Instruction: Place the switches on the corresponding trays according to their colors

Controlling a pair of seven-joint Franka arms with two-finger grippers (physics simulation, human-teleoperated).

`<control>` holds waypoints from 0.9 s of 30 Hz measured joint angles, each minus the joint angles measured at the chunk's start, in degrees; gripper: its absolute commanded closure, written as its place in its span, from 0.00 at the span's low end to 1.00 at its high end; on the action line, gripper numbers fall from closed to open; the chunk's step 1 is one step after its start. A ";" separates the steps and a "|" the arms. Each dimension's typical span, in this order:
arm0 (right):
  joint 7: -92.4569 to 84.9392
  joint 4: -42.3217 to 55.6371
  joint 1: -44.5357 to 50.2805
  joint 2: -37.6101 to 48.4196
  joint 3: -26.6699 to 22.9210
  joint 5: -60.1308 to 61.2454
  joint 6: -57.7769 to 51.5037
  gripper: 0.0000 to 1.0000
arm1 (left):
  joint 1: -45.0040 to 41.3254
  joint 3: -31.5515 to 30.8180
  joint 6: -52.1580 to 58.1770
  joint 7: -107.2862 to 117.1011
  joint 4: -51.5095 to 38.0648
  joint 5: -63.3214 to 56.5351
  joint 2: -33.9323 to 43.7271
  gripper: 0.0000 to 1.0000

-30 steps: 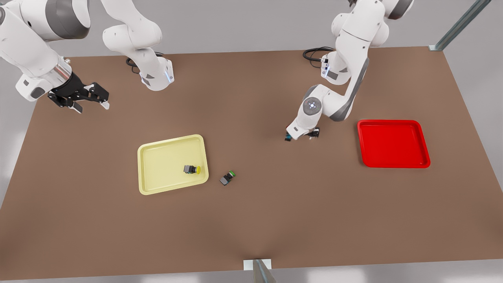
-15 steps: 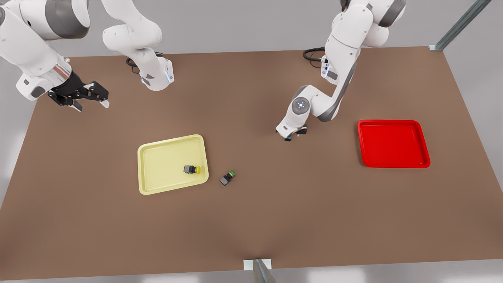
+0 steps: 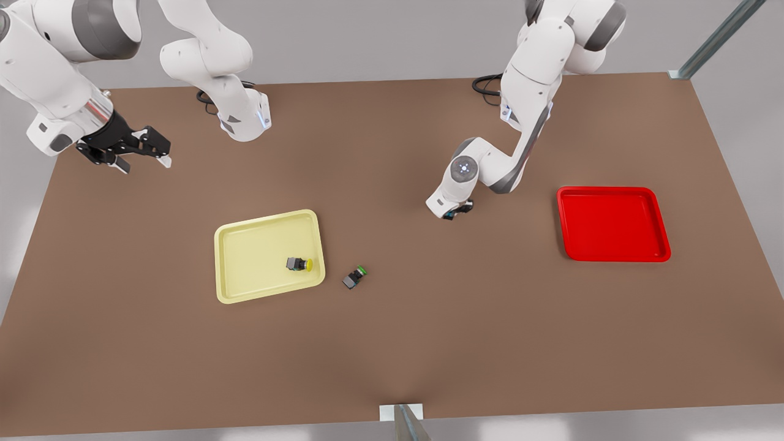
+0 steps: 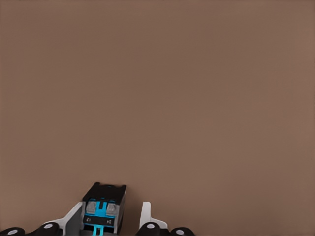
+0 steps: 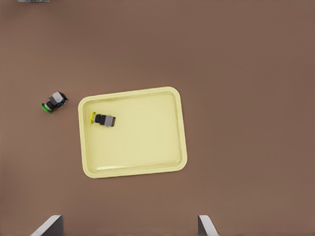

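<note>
A yellow-capped switch [image 3: 299, 264] [image 5: 103, 119] lies on its side inside the pale yellow tray [image 3: 257, 257] [image 5: 142, 142]. Beside that tray, on the table, lies a green-capped switch [image 3: 354, 277] [image 5: 54, 102]. The red tray [image 3: 612, 223] at the front view's right holds nothing. My left gripper [image 3: 456, 211] [image 4: 112, 207] is low over the table mid-way between the trays, open, straddling a third switch [image 4: 104, 204] with a black body and blue-grey terminals. A gap shows on one side, and its cap is hidden. My right gripper [image 3: 144, 164] [image 5: 128, 223] waits open, high at the front view's left.
Both arm bases [image 3: 242, 119] [image 3: 520, 110] and their black cables stand at the table's far edge. A metal post [image 3: 404, 421] rises at the near edge's middle. Bare brown tabletop [image 3: 490, 318] lies between and in front of the trays.
The left gripper has slid toward the front view's left and now sits over the third switch. The right arm, both trays and the other switches have stayed put.
</note>
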State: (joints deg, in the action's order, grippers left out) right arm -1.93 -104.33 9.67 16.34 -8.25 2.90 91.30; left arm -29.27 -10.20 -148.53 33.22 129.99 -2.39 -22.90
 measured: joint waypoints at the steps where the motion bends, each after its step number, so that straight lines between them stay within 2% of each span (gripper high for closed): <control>1: 0.00 0.00 -0.01 0.00 -0.02 0.00 0.01 0.00 | 0.00 0.00 -0.01 0.00 -0.16 -0.01 -0.36 0.44; 2: 0.00 0.00 0.02 0.00 -0.07 0.00 0.01 0.00 | 0.00 0.07 0.04 0.00 -0.23 -0.05 -0.39 0.44; 7: 0.00 0.00 0.00 0.00 -0.10 0.03 0.10 0.00 | 0.00 0.09 0.08 0.09 -0.18 -0.08 -0.57 0.58; 13: 0.00 0.09 -0.04 0.00 -0.05 0.03 0.13 0.00 | 0.26 2.19 5.14 0.01 -0.09 -0.05 2.54 0.49; 18: 0.00 0.06 0.00 0.00 -0.10 0.05 0.01 0.00 | 0.21 2.99 5.36 1.15 0.35 0.16 2.00 0.48; 24: -0.27 0.00 -0.02 0.26 -0.54 0.00 -0.30 0.00 | 0.23 2.99 5.53 1.62 0.79 0.43 1.89 0.53; 27: -5.73 -0.93 -0.19 0.22 -3.36 -0.26 -0.05 0.00 | 0.20 2.93 4.72 1.76 0.70 0.52 1.56 0.57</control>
State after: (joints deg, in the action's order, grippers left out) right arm -7.66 -105.26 9.48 16.57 -11.61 2.64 91.25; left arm -29.07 -7.26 -143.81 34.98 130.70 -1.88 -21.34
